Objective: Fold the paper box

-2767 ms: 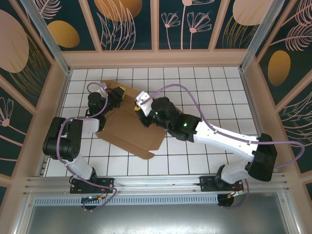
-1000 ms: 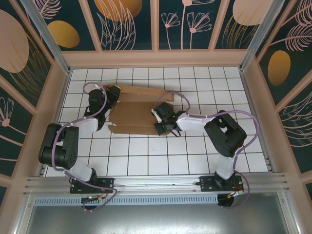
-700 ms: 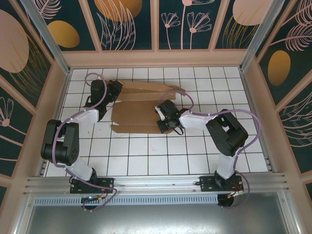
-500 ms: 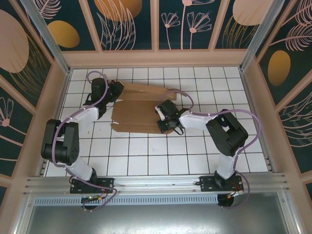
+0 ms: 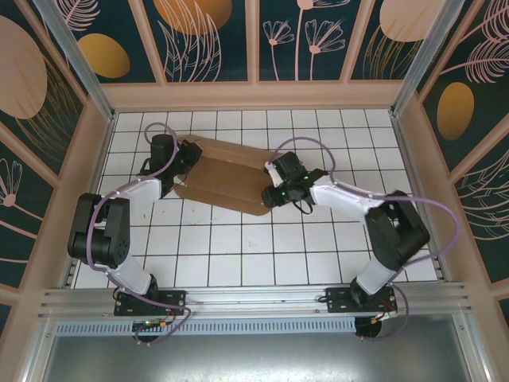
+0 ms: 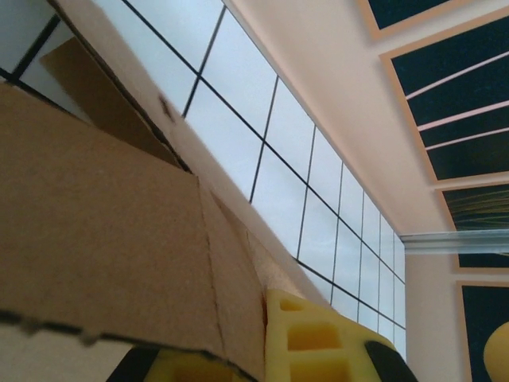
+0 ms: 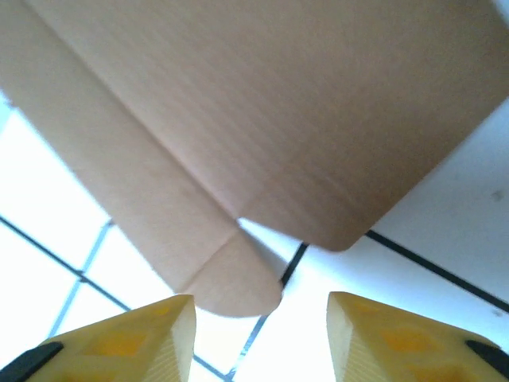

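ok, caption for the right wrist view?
Right gripper, jaws open and empty, faces the paper box and its rounded flaps over white tiles.

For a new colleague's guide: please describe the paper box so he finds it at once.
On the white tiled table, in its far half, is the paper box. It is a wide, creased sheet of plain brown cardboard, the only brown thing there.

A: What's in the left gripper [image 6: 246, 362]?
B: The paper box [image 6: 103, 239], its edge pinched tight between the yellow fingers [image 6: 318, 342].
A: And ahead of them?
B: White tiled floor [image 6: 278, 183], then a beige wall [image 6: 334, 72].
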